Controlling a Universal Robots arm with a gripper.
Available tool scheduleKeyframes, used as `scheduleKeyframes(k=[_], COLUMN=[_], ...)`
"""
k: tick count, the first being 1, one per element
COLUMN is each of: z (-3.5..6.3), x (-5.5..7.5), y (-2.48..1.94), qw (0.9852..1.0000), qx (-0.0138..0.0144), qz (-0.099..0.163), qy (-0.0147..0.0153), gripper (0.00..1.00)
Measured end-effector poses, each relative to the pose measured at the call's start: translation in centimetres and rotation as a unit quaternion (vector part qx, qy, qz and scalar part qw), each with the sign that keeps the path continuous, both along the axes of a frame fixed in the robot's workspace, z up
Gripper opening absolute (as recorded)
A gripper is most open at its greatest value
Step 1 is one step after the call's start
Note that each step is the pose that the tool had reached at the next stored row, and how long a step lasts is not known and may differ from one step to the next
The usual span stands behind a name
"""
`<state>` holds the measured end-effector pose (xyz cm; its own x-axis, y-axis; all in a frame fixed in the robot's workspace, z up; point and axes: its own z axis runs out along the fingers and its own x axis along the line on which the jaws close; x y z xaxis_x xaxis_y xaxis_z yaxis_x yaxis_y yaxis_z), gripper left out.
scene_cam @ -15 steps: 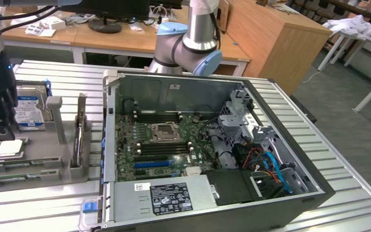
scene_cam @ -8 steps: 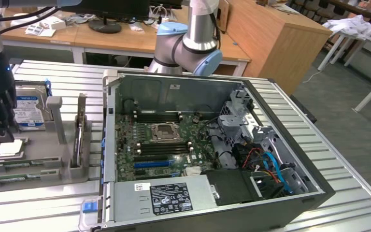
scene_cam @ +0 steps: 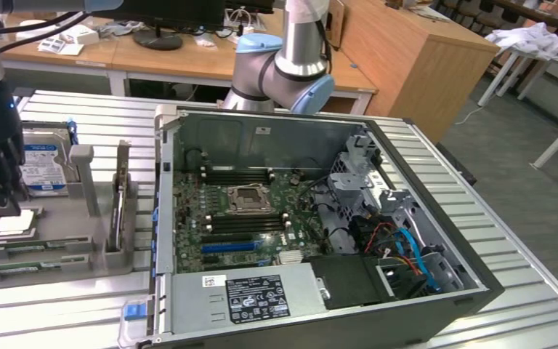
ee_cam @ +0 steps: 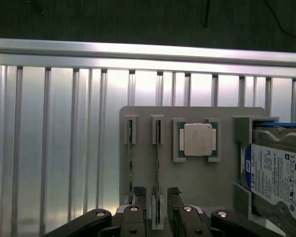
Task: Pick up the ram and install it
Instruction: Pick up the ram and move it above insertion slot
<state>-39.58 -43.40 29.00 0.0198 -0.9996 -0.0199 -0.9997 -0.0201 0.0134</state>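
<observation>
Hanging over the grey holder point(ee_cam: 202, 190) on the bench point(ee_cam: 49, 148), with gripper point(ee_cam: 157, 193) spread to both sides of the ram point(ee_cam: 158, 163). Standing on edge in a slot beside the processor point(ee_cam: 198, 139); one end hard to make out at the gripper.

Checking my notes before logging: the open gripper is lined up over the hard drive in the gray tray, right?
Not the hard drive. The wrist view shows the open gripper lined up over a ram stick standing in the gray tray; the hard drive sits further along the tray.
</observation>
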Motion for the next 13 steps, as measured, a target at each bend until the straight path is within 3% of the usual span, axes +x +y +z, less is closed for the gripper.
scheduleKeyframes(k=[13], z=[-0.15], x=[0.00], y=[-0.89], qw=[1.0000], qx=[0.0000], qz=[0.000], qy=[0.0000], gripper=[0.31])
